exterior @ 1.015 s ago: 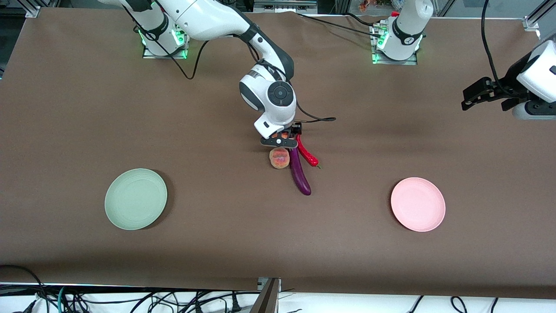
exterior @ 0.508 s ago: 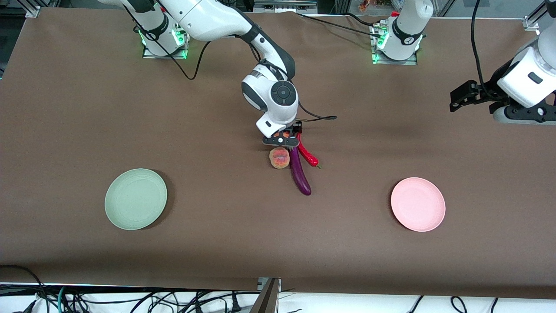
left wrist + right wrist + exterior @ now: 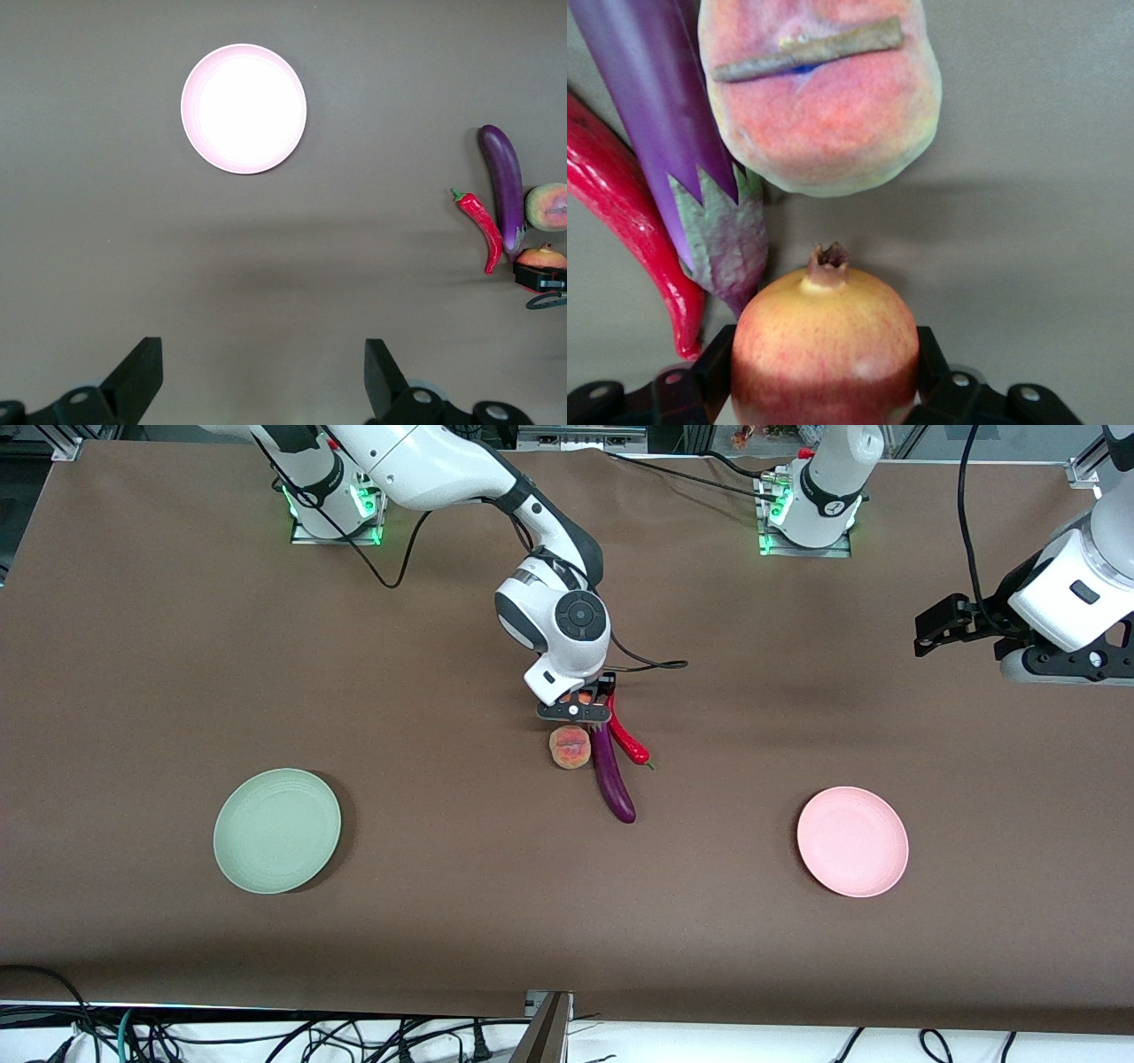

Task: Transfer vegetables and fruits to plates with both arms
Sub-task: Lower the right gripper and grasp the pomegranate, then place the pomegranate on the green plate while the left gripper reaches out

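My right gripper [image 3: 576, 708] is low over the middle of the table, its fingers [image 3: 932, 359] against both sides of the red-yellow fruit [image 3: 824, 354], which barely shows in the front view [image 3: 580, 699]. Nearer the front camera lie the peach [image 3: 570, 747], the purple eggplant [image 3: 613, 779] and the red chili [image 3: 625, 737], all close together. The right wrist view shows the peach [image 3: 824, 97], eggplant [image 3: 647, 106] and chili [image 3: 620, 230] just ahead. My left gripper [image 3: 930, 624] is open and empty, up over the left arm's end of the table; its wrist view shows the pink plate [image 3: 244, 108].
The pale green plate [image 3: 277, 830] lies toward the right arm's end of the table and the pink plate [image 3: 852, 841] toward the left arm's end, both bare. A black cable [image 3: 651, 664] trails on the table beside the right wrist.
My left arm has moved in slightly toward the table's middle. My right gripper has shifted only slightly at the red-yellow fruit. The produce has not moved.
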Robot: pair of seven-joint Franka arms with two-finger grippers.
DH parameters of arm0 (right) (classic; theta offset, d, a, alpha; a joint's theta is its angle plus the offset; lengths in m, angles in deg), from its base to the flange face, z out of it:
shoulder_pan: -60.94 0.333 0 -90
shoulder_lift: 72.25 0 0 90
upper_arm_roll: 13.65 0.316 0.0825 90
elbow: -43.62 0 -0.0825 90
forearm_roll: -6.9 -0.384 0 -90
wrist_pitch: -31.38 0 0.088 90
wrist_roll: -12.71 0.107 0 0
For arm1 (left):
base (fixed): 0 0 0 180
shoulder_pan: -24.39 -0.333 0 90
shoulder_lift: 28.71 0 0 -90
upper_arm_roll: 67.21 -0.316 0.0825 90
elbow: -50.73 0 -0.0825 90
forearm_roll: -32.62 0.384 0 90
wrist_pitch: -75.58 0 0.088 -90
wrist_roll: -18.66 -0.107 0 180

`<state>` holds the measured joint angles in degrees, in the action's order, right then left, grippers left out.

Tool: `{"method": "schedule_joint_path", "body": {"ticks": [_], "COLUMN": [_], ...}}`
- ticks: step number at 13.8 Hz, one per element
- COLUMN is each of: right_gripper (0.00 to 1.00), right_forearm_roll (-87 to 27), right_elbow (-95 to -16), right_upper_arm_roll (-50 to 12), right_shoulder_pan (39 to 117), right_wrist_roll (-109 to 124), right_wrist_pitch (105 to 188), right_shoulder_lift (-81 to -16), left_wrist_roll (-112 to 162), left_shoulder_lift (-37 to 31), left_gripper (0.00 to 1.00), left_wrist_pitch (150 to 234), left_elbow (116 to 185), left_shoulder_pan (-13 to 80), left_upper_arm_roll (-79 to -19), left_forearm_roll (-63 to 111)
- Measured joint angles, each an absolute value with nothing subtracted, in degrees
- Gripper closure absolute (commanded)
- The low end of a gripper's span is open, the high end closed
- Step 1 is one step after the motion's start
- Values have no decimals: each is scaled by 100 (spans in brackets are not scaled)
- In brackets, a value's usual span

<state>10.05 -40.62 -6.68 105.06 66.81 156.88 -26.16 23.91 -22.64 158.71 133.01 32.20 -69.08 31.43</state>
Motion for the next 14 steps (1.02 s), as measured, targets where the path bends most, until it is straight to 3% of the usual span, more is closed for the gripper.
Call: {"method": "schedule_joint_path", "body": {"ticks": [3,6,8,11,14], "right_gripper": [58,58,58,58,58], "right_forearm_roll": [1006,1026,1031,1017,1000], "right_elbow": [-3903,-3806,-3812,-3836,-3889], "right_upper_arm_roll": [-780,-864,-1252,-1972,-2268], "right_shoulder_pan": [10397,9857,9589,9360,8935], "right_wrist_roll": [6618,5803,4795,3456,2534], "right_wrist_pitch": [15228,14412,13901,13816,13850], "right_shoulder_lift": [-2793,-3361,-3670,-3757,-3740], "left_wrist_roll": [2391,2391,2391,2391,2391], "left_shoulder_lift": [-2237,-2205,-2192,-2086,-1788], "left_gripper": [0,0,0,0,0], "left_wrist_pitch": [15861,15852,15692,15460,15434], "left_elbow": [13302,13304,13312,13332,13335], "left_shoulder_pan": [3220,3220,3221,3226,3238], "left_upper_arm_roll": [-6908,-6908,-6904,-6782,-6697], "left_forearm_roll": [3143,3143,3143,3144,3144]}}
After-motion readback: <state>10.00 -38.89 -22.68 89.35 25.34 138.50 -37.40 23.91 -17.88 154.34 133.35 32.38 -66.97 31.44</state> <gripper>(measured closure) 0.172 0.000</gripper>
